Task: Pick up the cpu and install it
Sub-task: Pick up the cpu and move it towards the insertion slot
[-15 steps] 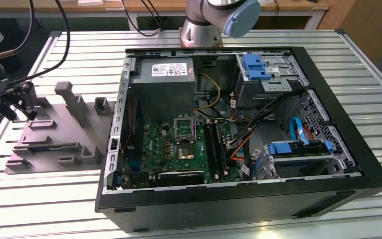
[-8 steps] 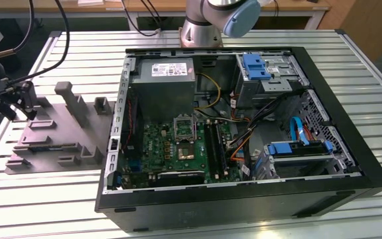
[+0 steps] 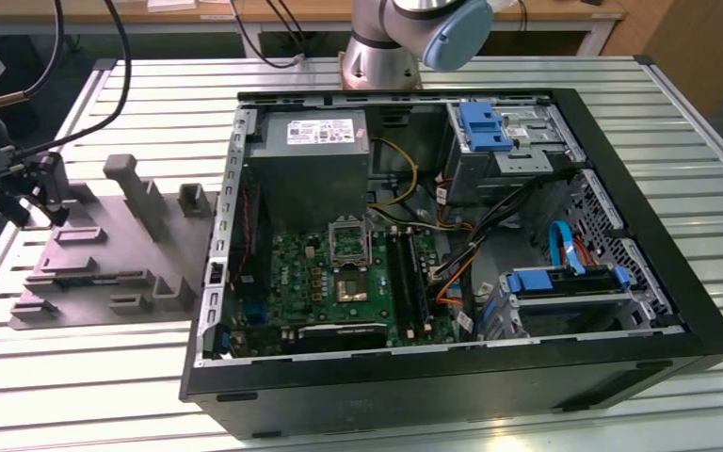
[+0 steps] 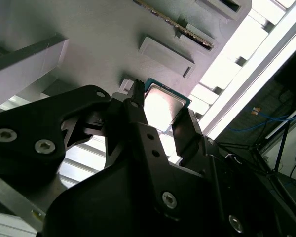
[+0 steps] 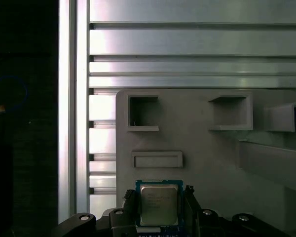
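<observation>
Claw [image 5: 160, 195] clasping one cpu [image 5: 159, 206], one grey tray [image 5: 202, 148]

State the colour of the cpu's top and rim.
The cpu has a silvery-grey metal top and a bluish-green rim, clearest in the first wrist view.

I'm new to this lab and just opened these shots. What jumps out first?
The open computer case, lying on the slatted metal table, dominates the exterior view, its green motherboard exposed. At that view's left, the gripper is over the grey tray; in both wrist views its fingers hug two opposite edges of the cpu.
</observation>
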You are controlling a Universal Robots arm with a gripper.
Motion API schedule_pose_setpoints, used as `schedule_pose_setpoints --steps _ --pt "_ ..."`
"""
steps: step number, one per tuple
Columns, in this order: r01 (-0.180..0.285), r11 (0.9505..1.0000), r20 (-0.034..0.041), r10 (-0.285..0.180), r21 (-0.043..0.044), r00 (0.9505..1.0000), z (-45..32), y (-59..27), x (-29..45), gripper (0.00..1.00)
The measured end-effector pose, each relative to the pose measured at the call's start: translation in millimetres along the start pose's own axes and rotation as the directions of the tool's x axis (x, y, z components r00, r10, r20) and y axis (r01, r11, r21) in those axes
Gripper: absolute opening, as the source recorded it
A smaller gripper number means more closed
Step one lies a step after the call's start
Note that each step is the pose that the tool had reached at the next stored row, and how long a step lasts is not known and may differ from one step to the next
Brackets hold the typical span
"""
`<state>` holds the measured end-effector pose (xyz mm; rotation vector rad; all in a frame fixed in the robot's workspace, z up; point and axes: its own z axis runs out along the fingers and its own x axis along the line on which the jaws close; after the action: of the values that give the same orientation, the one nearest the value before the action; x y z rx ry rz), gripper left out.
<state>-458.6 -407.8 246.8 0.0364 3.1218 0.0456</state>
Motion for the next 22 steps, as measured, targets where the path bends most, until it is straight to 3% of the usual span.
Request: schedule_pose_setpoints --steps 22 --pt "0.000 1.0000 0.0000 0.000 0.0000 1.0000 -3.6 0.1 -0.1 0.47"
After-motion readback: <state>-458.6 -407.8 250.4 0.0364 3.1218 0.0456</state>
